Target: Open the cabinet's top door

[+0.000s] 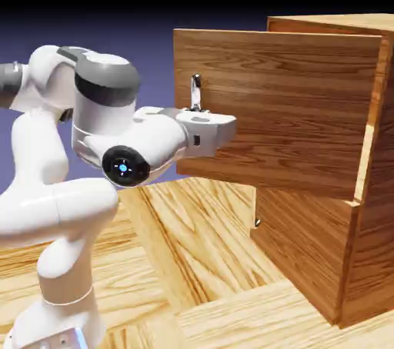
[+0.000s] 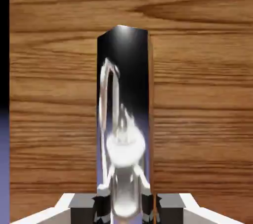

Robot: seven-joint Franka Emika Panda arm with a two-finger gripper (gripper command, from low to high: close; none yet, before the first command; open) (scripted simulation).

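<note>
One door of the cabinet [image 1: 308,263], the top door [image 1: 285,101], stands swung well out toward the arm's side, its outer face turned to the viewer. It hangs from the upper part of the cabinet at the exterior view's right, above the lower door [image 1: 300,236], which looks closed. The claw [image 2: 126,210] is narrow, its tips drawn in on the silver handle [image 2: 123,119], one on either side of the bar.

What could go wrong from here, I'd say, is the grip slipping: the metal is smooth and the tips seem to have it only toward one end. Pulling straight back, rather than following the hinge's arc, would twist the bar and could wrench it loose. The wrist [image 1: 127,163] sits close by the panel, so a wider swing might bring door and arm together. To my eye the opening is largely done, and a gentle release is the next delicate thing.

As for how things point, the handle's long axis runs upright, near the door's free edge at the exterior view's left. The door itself is longest from that edge across to the hinge side, lying level.
</note>
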